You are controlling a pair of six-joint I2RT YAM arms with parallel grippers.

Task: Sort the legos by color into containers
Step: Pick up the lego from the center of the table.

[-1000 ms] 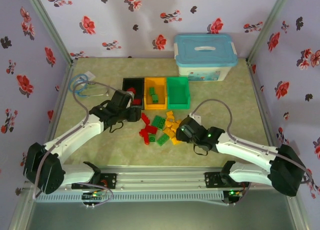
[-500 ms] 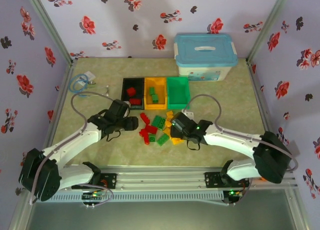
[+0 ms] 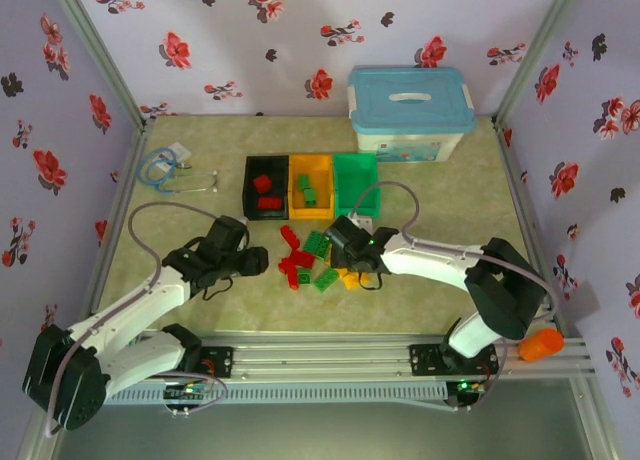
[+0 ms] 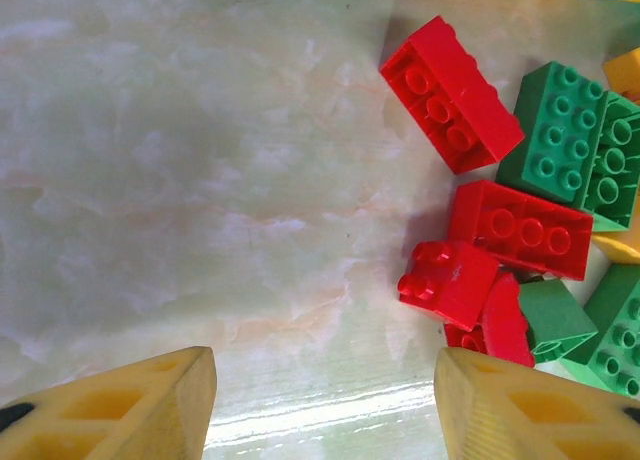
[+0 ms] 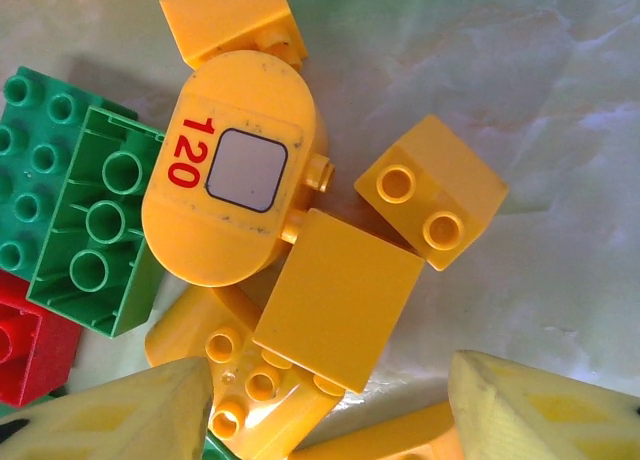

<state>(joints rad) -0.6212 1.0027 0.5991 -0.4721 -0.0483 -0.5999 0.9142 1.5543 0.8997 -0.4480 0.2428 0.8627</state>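
Left pincer [image 4: 325, 380] released, empty, beside red bricks [image 4: 520, 225]; right pincer [image 5: 330, 390] released over yellow bricks [image 5: 335, 295], likely 1 colour per arm. All lie loose on surface [image 3: 450, 200], near 3 bins [image 3: 311, 214].

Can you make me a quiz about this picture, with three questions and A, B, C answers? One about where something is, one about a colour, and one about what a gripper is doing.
1. Where is the black bin in the row of three bins?
A) left end
B) middle
C) right end

2. What colour are the bricks inside the black bin?
A) red
B) yellow
C) blue

3. What is the left gripper doing?
A) shut on a red brick
B) open, holding nothing
C) shut on a green brick

Answers:
1 A: in the top view, the orange-yellow bin and the green bin are both to its right.
2 A: the pieces in it are red.
3 B: in the left wrist view, its jaws are apart with only bare table between them.
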